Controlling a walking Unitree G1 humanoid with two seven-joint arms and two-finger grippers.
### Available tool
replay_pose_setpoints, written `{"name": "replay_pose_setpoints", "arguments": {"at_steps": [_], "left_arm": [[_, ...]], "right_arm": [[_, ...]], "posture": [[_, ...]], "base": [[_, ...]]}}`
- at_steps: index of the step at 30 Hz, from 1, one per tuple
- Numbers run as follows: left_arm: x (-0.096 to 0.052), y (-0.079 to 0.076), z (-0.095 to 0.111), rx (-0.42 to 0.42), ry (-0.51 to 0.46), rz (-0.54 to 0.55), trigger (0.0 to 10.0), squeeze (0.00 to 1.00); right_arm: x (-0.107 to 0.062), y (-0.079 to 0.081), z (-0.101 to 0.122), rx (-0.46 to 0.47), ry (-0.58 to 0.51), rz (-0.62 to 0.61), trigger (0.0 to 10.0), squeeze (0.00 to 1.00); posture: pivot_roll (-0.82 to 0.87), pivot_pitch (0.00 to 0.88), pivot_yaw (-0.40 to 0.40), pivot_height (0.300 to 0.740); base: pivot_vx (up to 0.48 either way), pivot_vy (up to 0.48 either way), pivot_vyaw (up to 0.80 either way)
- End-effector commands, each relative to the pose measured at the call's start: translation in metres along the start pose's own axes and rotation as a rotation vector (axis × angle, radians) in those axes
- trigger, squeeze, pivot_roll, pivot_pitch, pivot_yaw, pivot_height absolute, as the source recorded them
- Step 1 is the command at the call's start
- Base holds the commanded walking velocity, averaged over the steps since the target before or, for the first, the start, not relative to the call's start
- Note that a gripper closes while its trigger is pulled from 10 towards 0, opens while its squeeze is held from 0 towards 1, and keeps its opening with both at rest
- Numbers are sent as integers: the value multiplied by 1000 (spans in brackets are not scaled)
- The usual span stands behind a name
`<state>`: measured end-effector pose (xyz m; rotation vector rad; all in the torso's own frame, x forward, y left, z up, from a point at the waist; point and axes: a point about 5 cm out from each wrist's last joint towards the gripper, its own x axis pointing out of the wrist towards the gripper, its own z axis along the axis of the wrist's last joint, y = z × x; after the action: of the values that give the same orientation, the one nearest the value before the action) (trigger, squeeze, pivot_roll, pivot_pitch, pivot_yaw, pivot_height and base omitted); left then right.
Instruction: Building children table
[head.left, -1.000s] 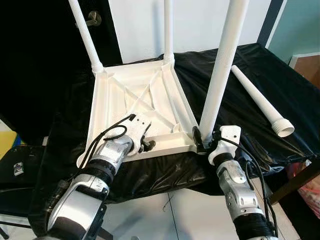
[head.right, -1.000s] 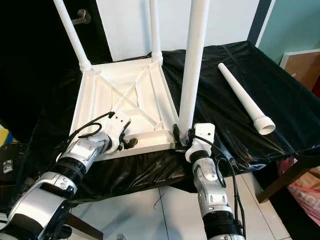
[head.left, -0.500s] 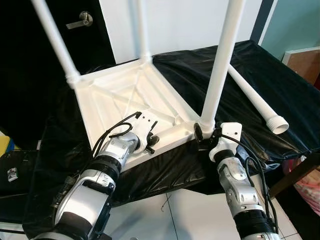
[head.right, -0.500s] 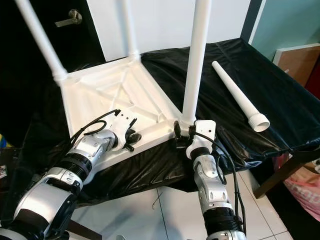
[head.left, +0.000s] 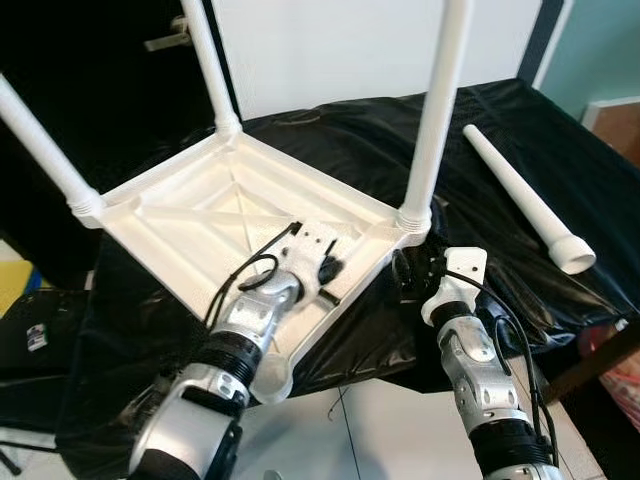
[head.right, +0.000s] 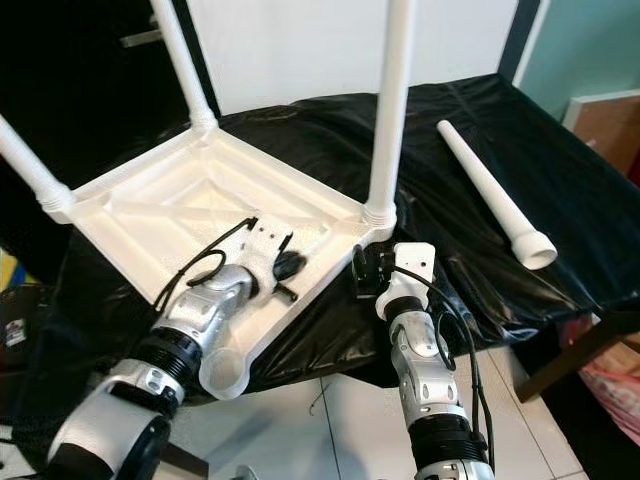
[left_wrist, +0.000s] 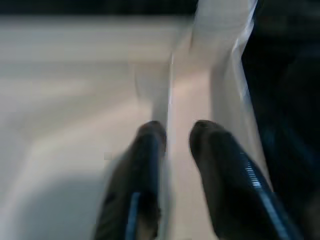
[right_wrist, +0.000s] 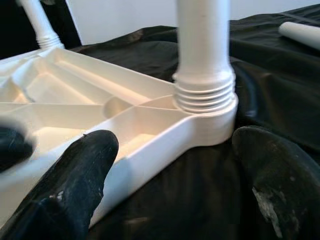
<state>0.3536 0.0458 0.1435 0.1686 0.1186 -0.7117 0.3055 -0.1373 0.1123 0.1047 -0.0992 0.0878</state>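
A white children's table top (head.left: 190, 215) lies upside down on the black-covered table (head.left: 520, 120). Three white legs stand screwed into it, the nearest one (head.left: 438, 110) at the right corner. Its empty corner socket (head.left: 272, 376) juts over the front edge. A loose fourth leg (head.left: 520, 195) lies to the right. My left gripper (head.left: 328, 268) is slightly open above the top, off the rim, and in the left wrist view its fingers (left_wrist: 150, 145) are both inside the white outer rim wall. Just short of the legged corner (right_wrist: 205, 107), my right gripper (head.left: 408, 272) is open, touching nothing.
A dark door with a lever handle (head.left: 165, 40) stands behind on the left, with a white wall beside it. A wooden piece of furniture (head.left: 615, 110) is at the far right. White floor tiles (head.left: 360, 430) lie below the table's front edge.
The table top has turned, swinging its empty corner toward me and over the front edge, with my left gripper off the rim. My right gripper has come off the legged corner.
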Motion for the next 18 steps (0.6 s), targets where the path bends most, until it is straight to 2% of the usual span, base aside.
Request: {"name": "replay_pose_setpoints", "arguments": {"at_steps": [1,2,3,5,8,10,11,13,14,16,17,18], "left_arm": [[-2,1,-1,20,-16,24,10000,1000],[-3,2,5,14,-65,38,10000,0],[-5,3,11,-12,-107,44,10000,0],[-12,9,23,-8,-183,75,10000,0],[-15,13,26,-4,-199,87,10000,0],[-31,35,26,55,-194,181,10000,0],[-31,35,26,55,-194,181,10000,0],[-53,61,26,112,-198,289,10000,0],[-53,61,26,112,-198,289,10000,0],[-76,87,21,191,-153,399,10000,0],[-76,87,21,191,-153,399,10000,0],[-85,96,18,212,-126,434,10000,0]], "right_arm": [[-1,1,-3,5,8,-1,10000,0],[-1,2,-4,6,12,-2,10000,0],[-1,2,-4,6,14,-2,10000,0],[-1,3,-6,7,21,-3,10000,0],[-1,3,-7,7,23,-3,10000,0],[-2,4,-8,4,29,-5,10000,0],[-2,4,-8,4,29,-5,10000,0],[-2,3,-9,-2,33,-10,10000,0],[-2,3,-9,-2,33,-10,10000,0],[-3,3,-10,-9,36,-17,10000,0],[-3,3,-10,-9,36,-17,10000,0],[-4,4,-11,-12,39,-18,10000,0]], "posture": [[-40,0,53,740],[-36,1,51,740],[-34,3,50,740],[-28,10,49,740],[-28,10,49,740],[-24,16,42,740],[-24,16,42,740],[-21,18,39,740],[-21,18,39,740],[-11,23,29,740],[-11,23,29,740],[-11,23,29,740]], "base": [[0,0,0],[0,0,0],[0,0,0],[0,0,0],[0,0,0],[0,0,0],[0,0,0],[0,0,0],[0,0,0],[0,0,0],[0,0,0],[0,0,0]]}}
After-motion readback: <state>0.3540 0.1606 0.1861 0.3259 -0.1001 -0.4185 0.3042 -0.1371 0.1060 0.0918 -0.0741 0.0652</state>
